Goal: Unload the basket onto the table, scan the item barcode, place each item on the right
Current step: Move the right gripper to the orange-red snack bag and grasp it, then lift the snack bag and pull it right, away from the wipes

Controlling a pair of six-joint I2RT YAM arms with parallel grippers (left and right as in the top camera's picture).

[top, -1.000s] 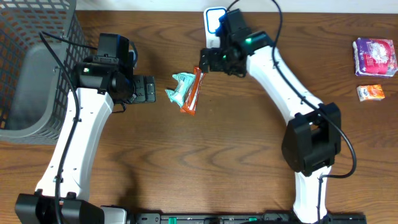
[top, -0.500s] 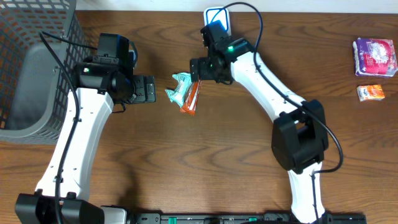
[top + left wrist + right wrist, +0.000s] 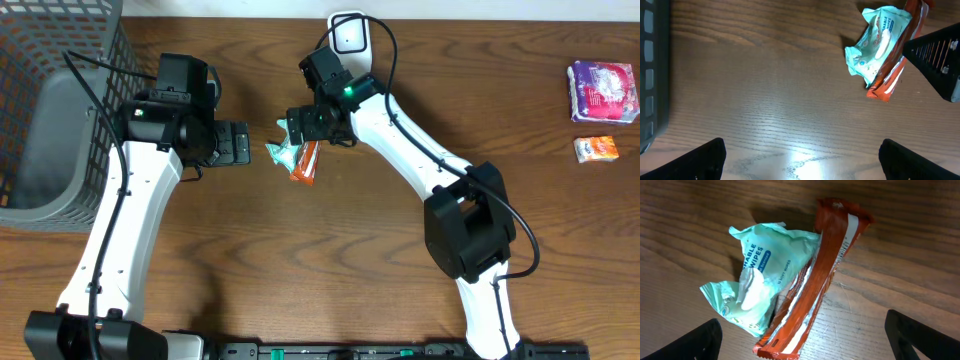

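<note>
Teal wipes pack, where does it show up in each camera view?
Overhead: the teal wipes pack sits slightly left of centre, upper half.
Left wrist: upper right.
Right wrist: left of centre.
Shared landmark: the orange wrapper lying against its side in all three.

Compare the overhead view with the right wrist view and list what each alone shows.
Only overhead: the grey basket, white scanner, purple packet and small orange packet. Only right wrist: the word WIPES printed on the teal wipes pack. Both: that pack lying against the orange wrapper on the wooden table.
</note>
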